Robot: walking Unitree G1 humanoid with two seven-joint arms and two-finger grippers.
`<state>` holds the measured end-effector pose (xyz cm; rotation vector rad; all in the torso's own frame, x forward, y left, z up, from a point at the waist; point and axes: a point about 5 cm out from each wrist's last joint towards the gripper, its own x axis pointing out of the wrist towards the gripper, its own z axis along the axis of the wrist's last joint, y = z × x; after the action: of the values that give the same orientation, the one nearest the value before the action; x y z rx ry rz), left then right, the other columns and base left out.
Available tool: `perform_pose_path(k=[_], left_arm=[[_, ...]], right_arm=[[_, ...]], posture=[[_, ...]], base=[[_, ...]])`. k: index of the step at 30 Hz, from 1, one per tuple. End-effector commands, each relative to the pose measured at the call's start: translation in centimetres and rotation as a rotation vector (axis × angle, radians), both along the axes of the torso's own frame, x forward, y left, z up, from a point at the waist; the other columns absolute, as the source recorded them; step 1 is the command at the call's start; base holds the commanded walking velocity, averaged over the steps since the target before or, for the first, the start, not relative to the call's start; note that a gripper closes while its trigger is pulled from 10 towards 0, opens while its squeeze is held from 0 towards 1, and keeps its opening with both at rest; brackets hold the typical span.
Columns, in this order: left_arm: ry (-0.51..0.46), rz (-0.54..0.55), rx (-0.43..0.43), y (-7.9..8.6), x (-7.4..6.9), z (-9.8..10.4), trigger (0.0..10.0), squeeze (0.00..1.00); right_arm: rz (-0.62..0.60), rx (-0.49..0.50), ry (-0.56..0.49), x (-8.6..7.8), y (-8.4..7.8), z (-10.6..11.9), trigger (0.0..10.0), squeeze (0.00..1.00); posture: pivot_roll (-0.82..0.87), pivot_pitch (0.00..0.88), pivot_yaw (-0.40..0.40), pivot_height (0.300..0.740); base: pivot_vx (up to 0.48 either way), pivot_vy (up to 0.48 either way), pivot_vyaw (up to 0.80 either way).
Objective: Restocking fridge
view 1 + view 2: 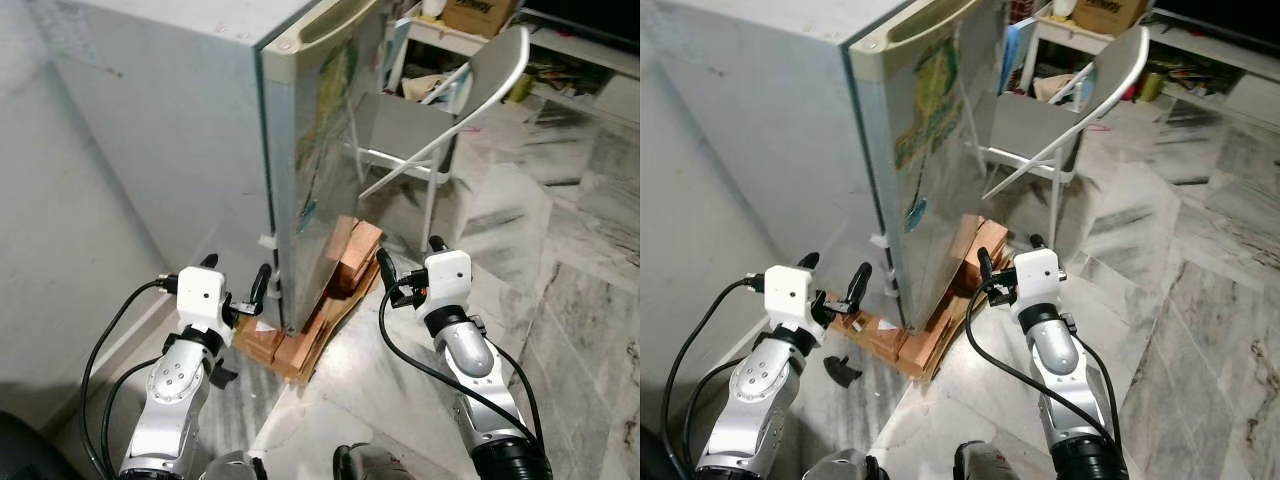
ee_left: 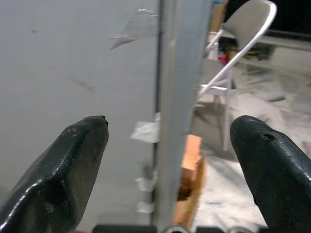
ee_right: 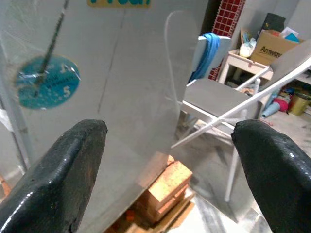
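We hold both hands low at the front corner of the fridge point(image 1: 190, 130), whose door point(image 1: 325, 150) is shut. Our left hand point(image 1: 238, 285) has its black fingers point(image 2: 63, 179) spread wide, the door's edge between them in the left wrist view, with bits of torn tape on the grey side wall. Our right hand point(image 1: 408, 262) is spread as well, facing the door's front, just beside its lower part.

Ahead of the right hand, a round teal sticker point(image 3: 44, 81) on the door carries the numeral 5; its smaller print is too blurred to read. Above it sits the lower edge of a yellow label whose letters are cut off.

Between the two hands the fridge stands on bricks point(image 1: 350, 255) and flattened cardboard point(image 1: 300, 350), on a marble floor point(image 1: 560, 300). Beyond the right hand stands a grey folding chair point(image 1: 440, 110), and behind it a cardboard box point(image 3: 274, 46) printed with what looks like "Amway".
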<state>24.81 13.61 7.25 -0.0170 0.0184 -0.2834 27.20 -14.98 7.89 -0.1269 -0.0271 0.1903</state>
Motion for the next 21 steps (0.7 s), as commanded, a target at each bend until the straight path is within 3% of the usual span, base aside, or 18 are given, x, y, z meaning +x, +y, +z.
perform_pose_path(k=[1, 11, 18, 21], left_arm=[[-0.014, -0.009, 0.001, 0.1, -0.1, 0.3, 10.0, 0.0], [-0.012, -0.002, 0.003, 0.3, 0.0, 0.3, 10.0, 0.0], [-0.021, 0.034, 0.025, 0.8, 0.5, 0.3, 10.0, 0.0], [-0.015, 0.087, 0.045, 1.6, 1.1, 0.2, 10.0, 0.0]], right_arm=[[0.005, 0.002, -0.006, 0.0, 0.1, 0.2, 10.0, 0.0], [-0.002, -0.007, -0.003, -0.3, -0.3, 0.0, 10.0, 0.0], [0.002, -0.007, 0.004, -0.4, -0.2, -0.1, 10.0, 0.0], [0.004, -0.016, 0.011, -0.6, -0.5, -0.3, 10.0, 0.0]], posture=[[0.04, 0.079, -0.013, 0.74], [0.04, 0.072, -0.016, 0.74], [0.04, 0.068, -0.018, 0.74], [0.04, 0.068, -0.021, 0.74]], base=[[0.0, 0.0, -0.8], [0.0, 0.0, -0.77], [0.0, 0.0, -0.51], [0.0, 0.0, 0.0]])
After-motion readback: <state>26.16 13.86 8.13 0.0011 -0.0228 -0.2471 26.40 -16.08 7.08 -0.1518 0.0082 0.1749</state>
